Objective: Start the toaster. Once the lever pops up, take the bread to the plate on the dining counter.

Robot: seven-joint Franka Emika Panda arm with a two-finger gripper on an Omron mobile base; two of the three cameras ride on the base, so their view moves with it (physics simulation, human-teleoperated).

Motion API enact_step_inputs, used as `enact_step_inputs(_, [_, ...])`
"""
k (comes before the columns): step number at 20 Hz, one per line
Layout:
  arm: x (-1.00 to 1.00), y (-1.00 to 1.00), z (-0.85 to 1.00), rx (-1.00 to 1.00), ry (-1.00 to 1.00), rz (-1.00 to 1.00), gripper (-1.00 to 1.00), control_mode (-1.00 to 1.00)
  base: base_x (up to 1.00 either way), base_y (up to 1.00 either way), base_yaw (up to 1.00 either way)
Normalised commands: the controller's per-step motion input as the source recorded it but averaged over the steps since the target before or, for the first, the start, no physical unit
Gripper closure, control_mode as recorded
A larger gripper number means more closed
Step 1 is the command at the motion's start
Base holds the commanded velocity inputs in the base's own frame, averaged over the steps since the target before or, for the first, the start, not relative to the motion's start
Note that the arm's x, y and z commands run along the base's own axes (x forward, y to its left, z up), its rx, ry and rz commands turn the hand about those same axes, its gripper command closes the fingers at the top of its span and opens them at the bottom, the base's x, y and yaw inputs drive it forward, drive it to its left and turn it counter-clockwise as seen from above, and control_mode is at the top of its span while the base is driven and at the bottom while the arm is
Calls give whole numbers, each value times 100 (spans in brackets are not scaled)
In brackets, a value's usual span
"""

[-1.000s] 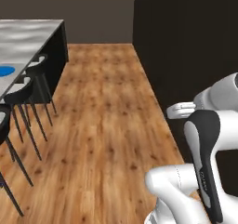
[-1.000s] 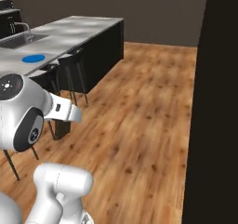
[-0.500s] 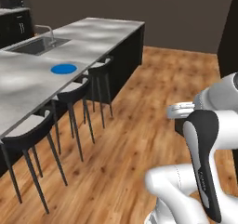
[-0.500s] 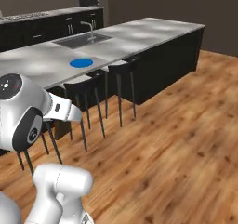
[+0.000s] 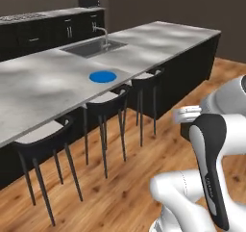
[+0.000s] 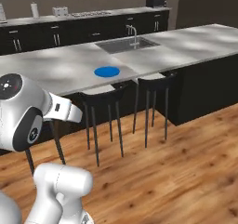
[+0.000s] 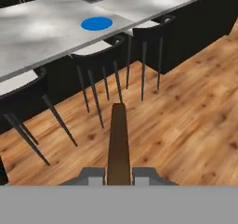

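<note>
In the hand view my gripper [image 7: 118, 175] is shut on the bread [image 7: 118, 141], a thin dark brown slice seen edge-on that sticks out between the two fingertips [image 7: 94, 174]. The blue plate [image 7: 96, 23] lies ahead on the dining counter [image 7: 42, 37], well beyond the bread and above the stools. Both base views show the plate [image 5: 103, 76] [image 6: 107, 71] near the counter's front edge [image 5: 43, 89] [image 6: 60, 69], in front of the sink. A small pale box on the back worktop looks like the toaster [image 6: 59, 10].
Black stools [image 5: 103, 111] [image 6: 103, 97] [image 7: 100, 56] stand along the counter's near side, between me and the plate. An inset steel sink [image 5: 93, 47] [image 6: 125, 44] with a faucet [image 6: 134, 32] sits beyond the plate. Open wooden floor [image 6: 186, 162] stretches to the right.
The whole picture has swung as the base turned: the dining counter, earlier at the far left edge, now runs across the views and looks closer. The bread stays in the gripper.
</note>
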Motion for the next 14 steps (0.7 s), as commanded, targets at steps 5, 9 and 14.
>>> enact_step_inputs(5, [0,0,0,0,0,0,100,100,100,-54,58])
enact_step_inputs(9, [0,0,0,0,0,0,100,100,100,-59,56])
enact_step_inputs(14, [0,0,0,0,0,0,100,100,100,-74,51])
